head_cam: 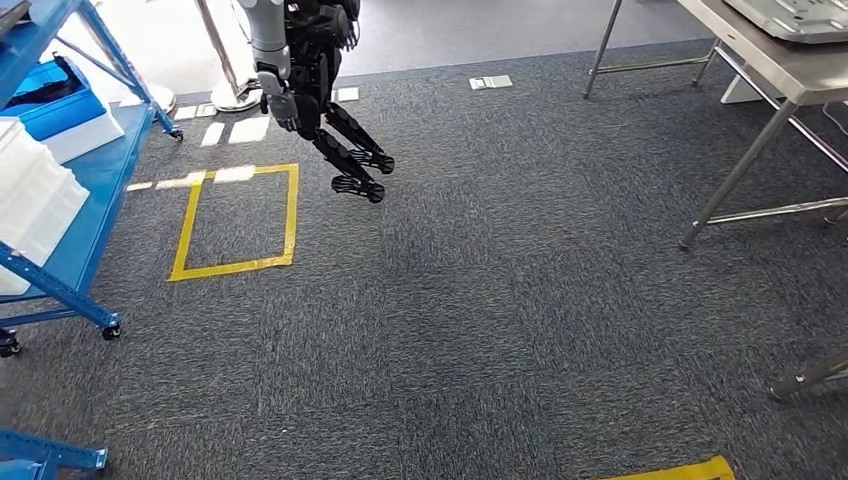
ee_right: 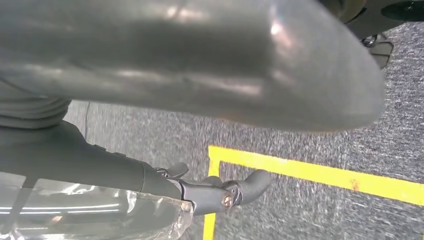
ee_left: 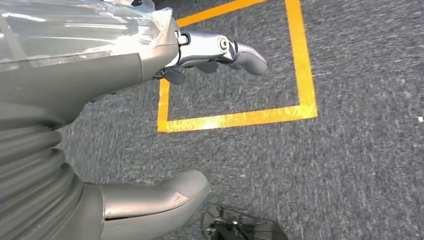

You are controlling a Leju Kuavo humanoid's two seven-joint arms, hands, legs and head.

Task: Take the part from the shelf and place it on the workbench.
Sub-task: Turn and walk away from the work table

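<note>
The left hand (ee_left: 90,75) hangs low over the floor, released: thumb and fingers (ee_left: 235,50) stand apart with nothing between them. The right hand (ee_right: 100,160) hangs the same way, slack and holding nothing. Judgement: the arms are carried down for walking, and the pick has not yet been made.

The dark grey carpet floor (head_cam: 480,330) offers broad open room between the two pieces of furniture.

The blue metal wheeled shelf (head_cam: 90,200) stands at the left edge. It carries a stack of white plastic trays (head_cam: 35,200) and, further along, a blue plastic bin (head_cam: 50,95) on a white base. The part cannot be picked out. It is most likely among these containers, since neither hand carries it.

The bare steel worktop (head_cam: 770,60) stands at the far right, well apart from the shelf, with a pale grey moulded tray (head_cam: 800,20) near its corner. Its splayed legs reach out onto the carpet and need clearance.

A dark legged machine (head_cam: 320,90) stands just beyond the yellow taped floor square (head_cam: 235,220). The square lies beside the shelf, probably a standing mark. A second yellow tape strip (head_cam: 680,470) lies at the near edge.
</note>
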